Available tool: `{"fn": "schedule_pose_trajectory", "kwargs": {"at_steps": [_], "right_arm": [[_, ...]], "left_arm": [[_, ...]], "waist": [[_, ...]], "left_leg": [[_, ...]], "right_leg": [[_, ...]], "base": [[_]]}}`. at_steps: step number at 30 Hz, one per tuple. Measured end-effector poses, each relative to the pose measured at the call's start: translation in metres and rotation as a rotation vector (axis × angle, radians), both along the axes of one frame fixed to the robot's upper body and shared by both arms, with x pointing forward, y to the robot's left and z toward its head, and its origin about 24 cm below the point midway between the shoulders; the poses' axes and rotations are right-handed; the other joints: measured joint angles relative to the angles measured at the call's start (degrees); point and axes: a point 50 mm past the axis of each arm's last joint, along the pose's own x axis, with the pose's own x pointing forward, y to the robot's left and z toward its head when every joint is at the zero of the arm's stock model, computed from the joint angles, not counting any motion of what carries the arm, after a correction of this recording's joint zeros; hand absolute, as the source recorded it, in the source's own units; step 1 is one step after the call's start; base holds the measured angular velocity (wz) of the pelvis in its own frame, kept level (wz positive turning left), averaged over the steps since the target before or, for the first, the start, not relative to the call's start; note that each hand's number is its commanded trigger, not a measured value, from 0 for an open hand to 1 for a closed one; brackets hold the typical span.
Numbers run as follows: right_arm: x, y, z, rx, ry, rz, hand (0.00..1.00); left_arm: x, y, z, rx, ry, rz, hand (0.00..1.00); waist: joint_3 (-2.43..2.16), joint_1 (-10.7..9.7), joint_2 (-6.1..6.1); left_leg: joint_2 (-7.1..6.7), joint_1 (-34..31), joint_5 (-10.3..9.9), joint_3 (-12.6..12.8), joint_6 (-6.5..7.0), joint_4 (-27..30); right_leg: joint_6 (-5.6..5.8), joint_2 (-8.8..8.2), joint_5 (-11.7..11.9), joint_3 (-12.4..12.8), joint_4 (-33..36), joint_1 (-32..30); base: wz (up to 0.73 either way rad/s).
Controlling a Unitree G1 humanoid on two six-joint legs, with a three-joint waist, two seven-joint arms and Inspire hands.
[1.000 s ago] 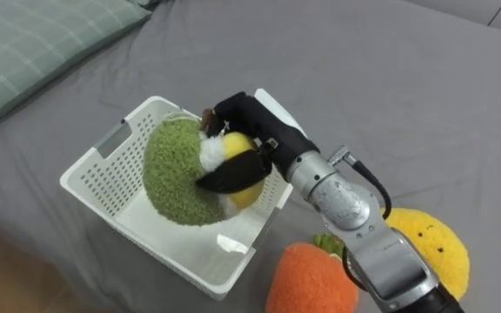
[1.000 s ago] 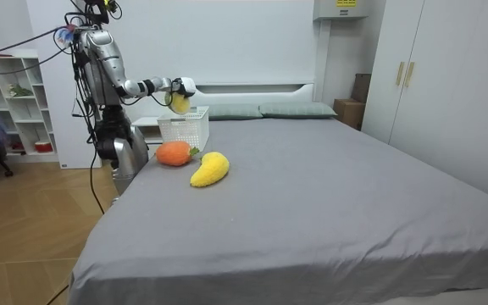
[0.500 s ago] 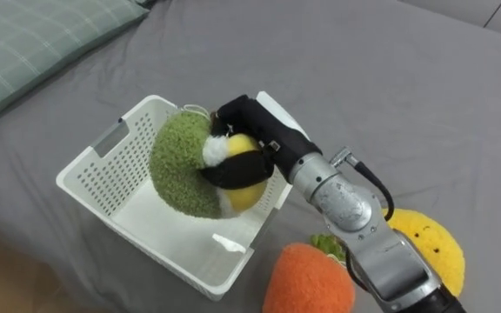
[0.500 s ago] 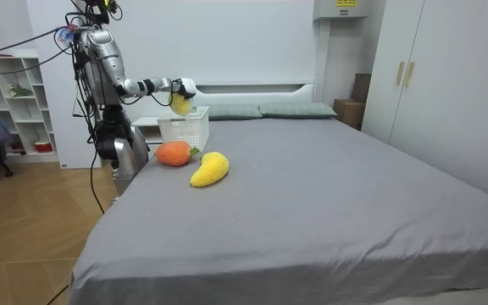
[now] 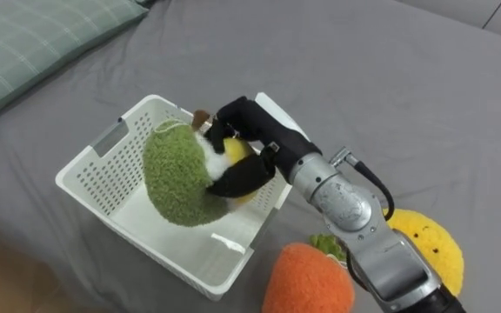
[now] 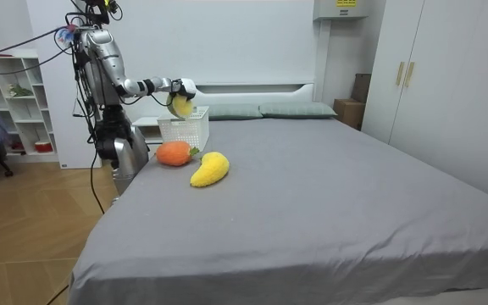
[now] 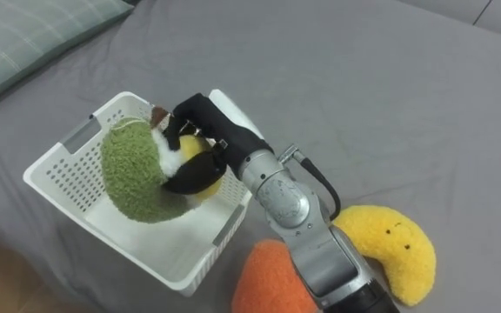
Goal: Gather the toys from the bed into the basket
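My right hand (image 5: 249, 146) is shut on a plush toy (image 5: 177, 181) with a green fuzzy body and a yellow and white middle. It holds the toy just above the open white perforated basket (image 5: 94, 174), which stands on the grey bed. The toy's green side hangs down into the basket's mouth. An orange plush toy (image 5: 307, 283) with a green top lies on the bed at the lower right, just past the basket's near corner. A yellow plush toy (image 5: 429, 248) with a small face lies to its right. In the room view the robot stands at the bed's corner, its arm (image 6: 146, 84) reaching over the basket (image 6: 185, 131).
A green checked pillow (image 5: 33, 43) lies at the upper left, behind the basket. Grey bed sheet (image 5: 390, 96) stretches open to the right and far side. A small white patch shows at the handle slot in the basket's near right wall. A shelf unit (image 6: 11, 110) stands behind the robot.
The toy has turned in my right hand: its green body swung slightly left and down toward the basket. The arm and the other toys have stayed put.
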Motion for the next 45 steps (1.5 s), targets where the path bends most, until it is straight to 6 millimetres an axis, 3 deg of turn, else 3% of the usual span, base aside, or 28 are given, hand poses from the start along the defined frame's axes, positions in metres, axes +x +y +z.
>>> {"fn": "schedule_pose_trajectory", "kwargs": {"at_steps": [21,30,36,37,45], "right_arm": [[0.000,0.000,0.000,-0.049,-0.028,-0.004,0.00],[0.001,-0.001,0.001,0.037,0.004,-0.027,0.00],[0.007,-0.016,0.007,0.086,-0.046,-0.145,0.00],[0.007,-0.022,0.005,0.101,-0.051,-0.182,0.00],[0.009,-0.076,-0.018,0.085,-0.019,-0.458,0.00]], "left_arm": [[0.000,0.000,0.000,-0.006,0.002,-0.002,0.00],[-0.004,0.001,-0.001,-0.010,0.018,0.003,0.00],[-0.008,0.008,0.000,-0.006,0.010,0.067,0.00],[-0.009,0.008,0.000,-0.006,0.011,0.073,0.00],[-0.028,0.015,-0.001,0.021,0.046,0.104,0.00]], "waist": [[-0.10,0.01,-0.15],[-0.04,-0.26,-0.11],[0.10,-1.54,-0.34],[0.25,-1.52,-0.11],[-0.10,-5.43,-0.53]], "left_leg": [[0.00,0.02,0.00,0.02,0.00,0.02],[0.02,0.57,0.00,0.12,0.00,0.00],[0.11,1.23,-0.01,1.13,0.02,-0.27],[0.15,1.83,-0.01,1.29,0.02,-0.45],[0.11,1.95,0.02,1.61,0.17,-0.50]], "right_leg": [[0.00,-0.12,0.00,-0.06,0.00,0.00],[0.01,-0.11,0.01,0.03,0.00,0.31],[0.03,-0.12,0.01,0.63,-0.01,0.90],[0.07,-0.10,0.04,0.92,-0.01,1.07],[0.24,-0.19,0.15,1.38,0.17,1.07]], "base": [[0.00],[0.00],[-0.06],[-0.13],[-0.03]]}}
